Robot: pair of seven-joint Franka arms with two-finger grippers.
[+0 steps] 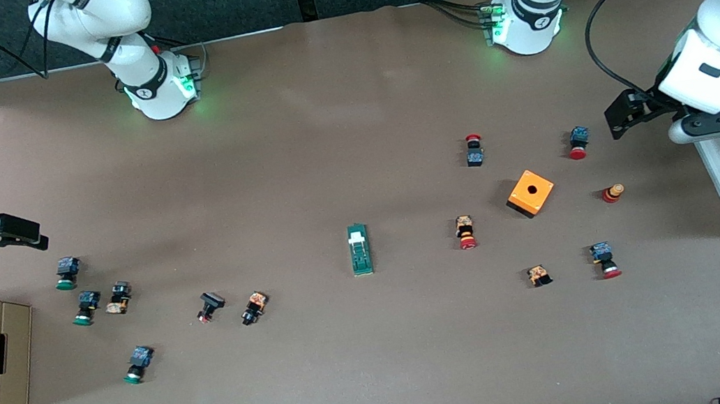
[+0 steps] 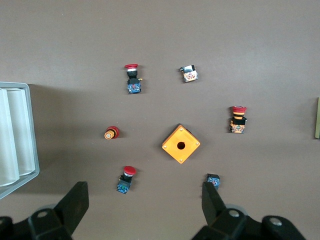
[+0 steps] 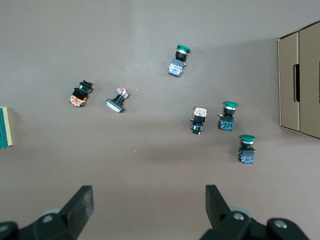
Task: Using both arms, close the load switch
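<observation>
An orange cube (image 1: 531, 193) sits among scattered push-buttons (image 1: 466, 232) on the brown table (image 1: 322, 130).

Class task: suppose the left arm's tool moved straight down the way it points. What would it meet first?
Most likely bare table. The left tool hangs open, with mostly brown surface and a small red-topped push-button part between its fingers; the small black component sits beside one fingertip and might be brushed, though depth is unclear.
</observation>
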